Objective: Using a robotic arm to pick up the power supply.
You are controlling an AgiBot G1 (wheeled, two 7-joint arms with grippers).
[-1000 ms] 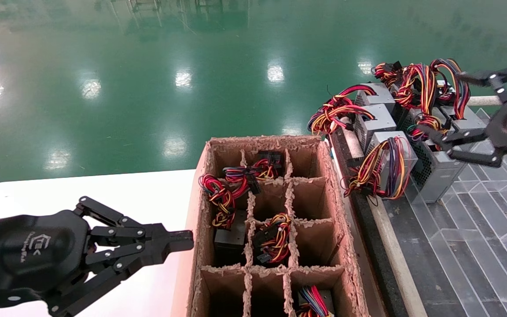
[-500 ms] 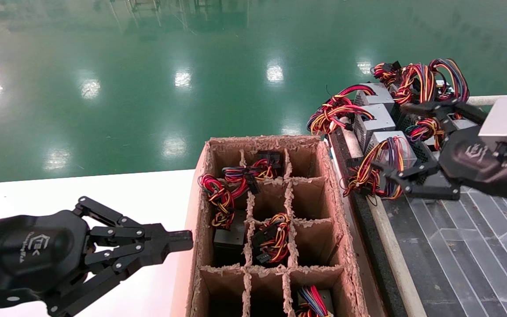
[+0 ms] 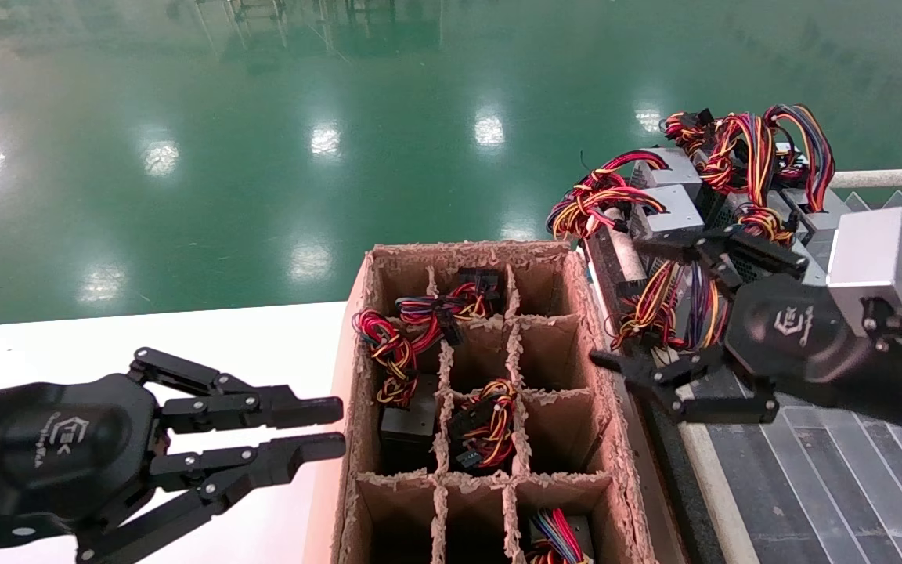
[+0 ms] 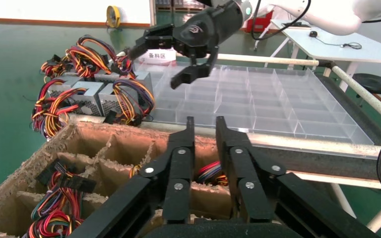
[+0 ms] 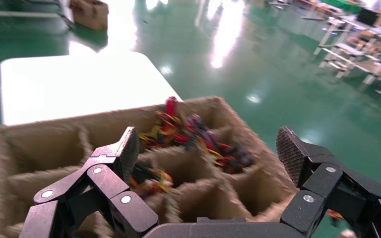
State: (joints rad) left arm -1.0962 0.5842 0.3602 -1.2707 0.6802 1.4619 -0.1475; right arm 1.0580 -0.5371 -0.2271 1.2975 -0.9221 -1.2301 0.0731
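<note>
A power supply [image 3: 485,427] topped with short bunched red, yellow and orange wires stands in the middle cell of the brown carton [image 3: 357,329]; its wires [image 5: 151,179] also show in the right wrist view. My right gripper [image 3: 619,301] hovers at the carton's right wall, wide open with nothing between its fingers [image 5: 129,148]. It is higher than the cells and to the right of the power supply. My left gripper [image 3: 337,427] hangs high beside the carton's left wall, and its fingers [image 4: 186,148] stand a little apart, holding nothing.
Grey units with long looping wire bundles [image 3: 674,207] crowd the far end of a clear compartment tray [image 3: 850,439] to the right of the carton. Other cells hold more wired units [image 3: 392,352]. A white table [image 3: 185,337] lies left, with green floor beyond.
My right gripper has swung left and nearer, from above the grey units to the carton's right wall, staying open. My left gripper's fingers, closed before, have parted slightly.
</note>
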